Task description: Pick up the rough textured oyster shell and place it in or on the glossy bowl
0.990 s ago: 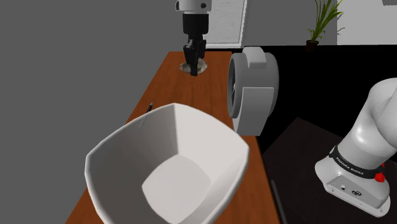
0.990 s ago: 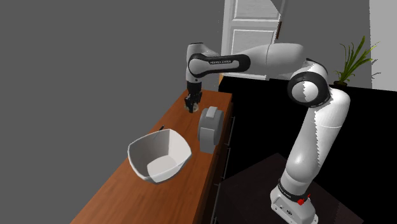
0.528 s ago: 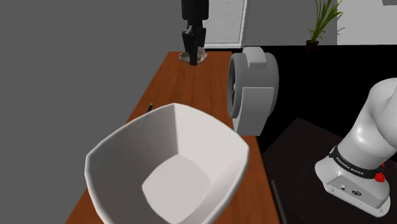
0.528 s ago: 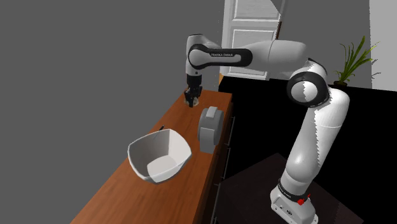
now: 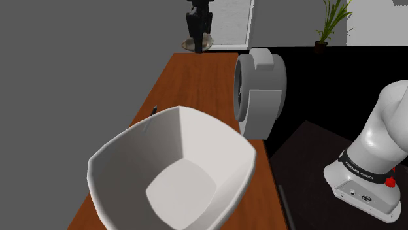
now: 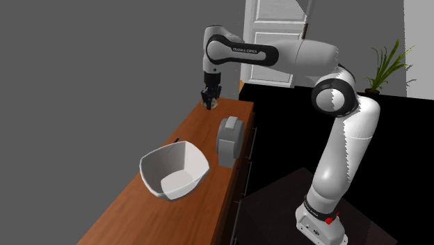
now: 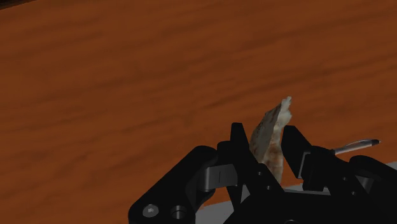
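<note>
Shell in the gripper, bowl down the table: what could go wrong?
The gripper clasps the shell edge-on across a thin section; it could slip or twist. The grey appliance stands beside the route to the bowl; a low carry might clip it.

Reddish-brown wood-grain tabletop (image 7: 127, 76); rough, mottled off-white oyster shell (image 7: 270, 130); smooth plain white bowl (image 5: 196, 137), approx. matt.

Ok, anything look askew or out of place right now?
Nothing stands out: the shell is clasped edge-on in the pincer above the wooden counter; the white bowl and grey disc-shaped object beside it look intact.
</note>
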You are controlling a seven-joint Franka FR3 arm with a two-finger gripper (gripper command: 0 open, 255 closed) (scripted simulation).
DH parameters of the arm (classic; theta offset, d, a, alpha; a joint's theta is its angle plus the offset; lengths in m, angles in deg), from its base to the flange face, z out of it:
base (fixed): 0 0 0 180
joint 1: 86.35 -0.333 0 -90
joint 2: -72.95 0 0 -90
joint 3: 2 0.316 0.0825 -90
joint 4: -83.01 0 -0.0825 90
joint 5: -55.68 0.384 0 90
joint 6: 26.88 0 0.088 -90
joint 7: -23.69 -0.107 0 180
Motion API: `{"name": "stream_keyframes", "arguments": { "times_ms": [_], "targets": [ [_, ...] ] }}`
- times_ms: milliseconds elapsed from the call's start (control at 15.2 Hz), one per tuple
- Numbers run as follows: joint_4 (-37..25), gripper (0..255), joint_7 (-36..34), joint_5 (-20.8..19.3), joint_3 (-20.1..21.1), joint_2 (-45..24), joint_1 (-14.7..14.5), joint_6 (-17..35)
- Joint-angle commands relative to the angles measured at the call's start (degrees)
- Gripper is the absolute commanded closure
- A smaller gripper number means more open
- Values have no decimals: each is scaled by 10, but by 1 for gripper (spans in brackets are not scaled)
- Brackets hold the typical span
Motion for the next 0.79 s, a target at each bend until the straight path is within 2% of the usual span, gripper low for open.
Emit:
{"name": "stream_keyframes", "arguments": {
  "times_ms": [0, 396, 726],
  "targets": [
    [-23, 255, -2, -1, 0, -6, 0, -17],
    [-86, 255, -9, -3, 1, -22, -2, -63],
    [-39, 255, -69, 1, 29, 11, -35, -43]
  ]
}}
